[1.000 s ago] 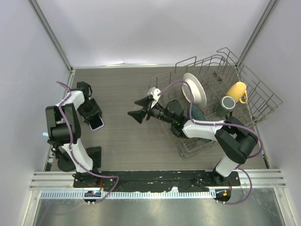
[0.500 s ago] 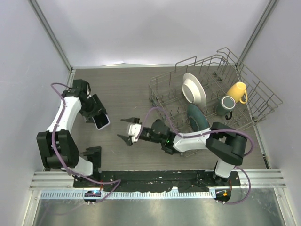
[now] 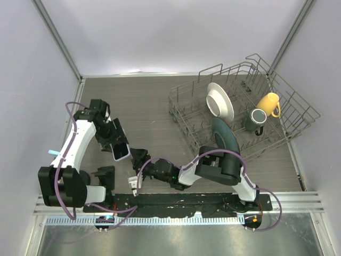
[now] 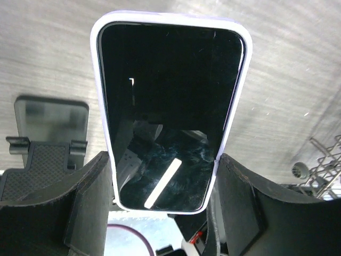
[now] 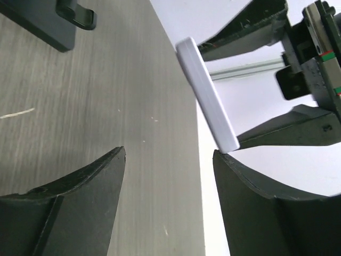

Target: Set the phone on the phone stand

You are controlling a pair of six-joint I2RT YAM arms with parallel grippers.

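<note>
right arm has swung lower left; left gripper [image 3: 117, 145] pinches the phone [image 3: 122, 153], wide right gripper [image 3: 135, 170] nearby could knock it.

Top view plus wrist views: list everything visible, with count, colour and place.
phone: 1, black screen, pale case, held by the left end effector
phone stand: 1, black, on the table near the left arm's base
dish rack: 1, grey wire, far right of the table
white plate: 1, on edge in the rack
dark plate: 1, teal, on edge in the rack
yellow mug: 1, in the rack
green mug: 1, dark, beside the yellow one
table: 1, grey-brown
left end effector: shut on the phone
right end effector: open, near the phone
</note>
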